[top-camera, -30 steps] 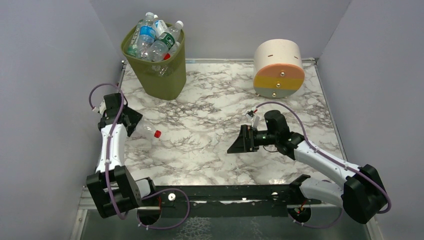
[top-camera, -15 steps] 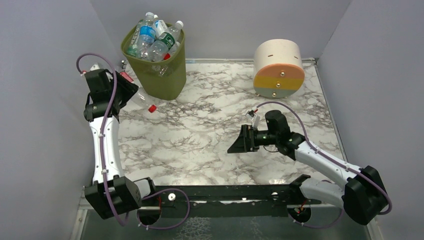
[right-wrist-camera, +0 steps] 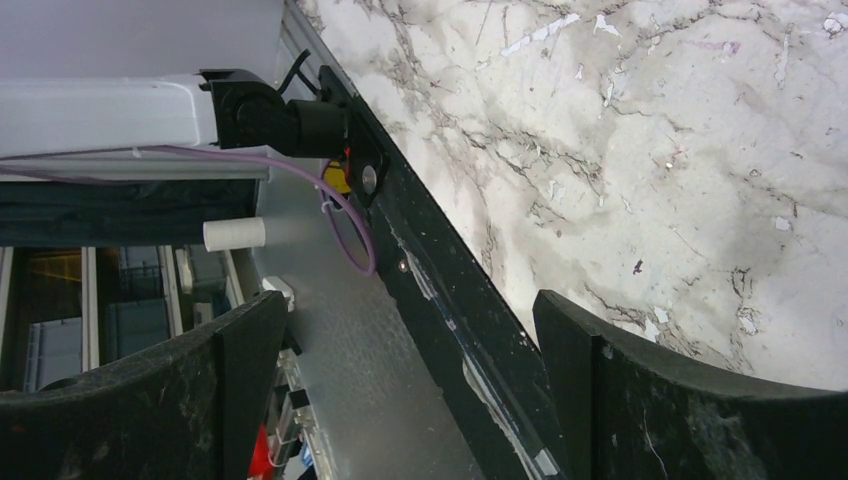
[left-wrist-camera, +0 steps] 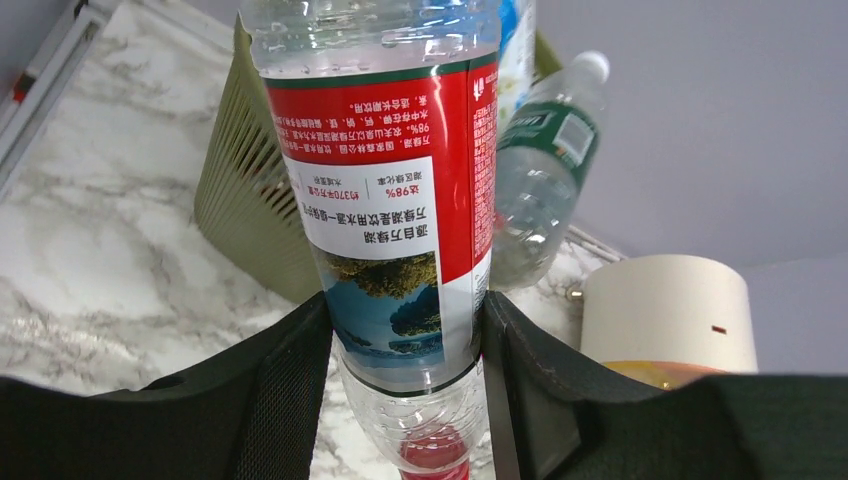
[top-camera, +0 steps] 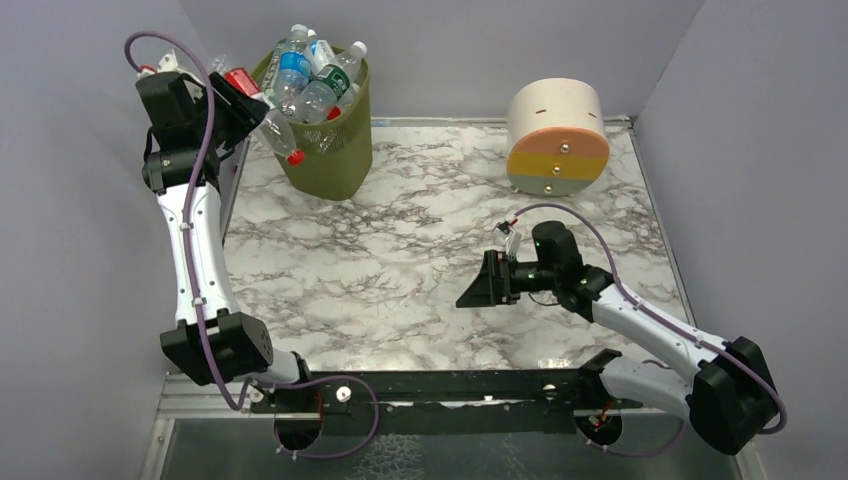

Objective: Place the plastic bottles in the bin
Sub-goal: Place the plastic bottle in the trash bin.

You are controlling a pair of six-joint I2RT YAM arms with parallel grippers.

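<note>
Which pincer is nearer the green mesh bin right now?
Left. The left pincer, shut on a red-labelled bottle, is beside the bin, at its upper left. The right pincer, open and empty, hovers over the middle of the table, well off to the right.

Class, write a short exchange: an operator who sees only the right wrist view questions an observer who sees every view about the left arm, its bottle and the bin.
Operator: Where is the left claw?
Observer: The left claw, beside the rim of the bin, is shut on a red-labelled bottle.
Operator: How does that bottle hang?
Observer: Tilted, its red cap lowest.
Operator: Is the bin full?
Observer: Yes: piled bottles stick out above its rim.
</note>
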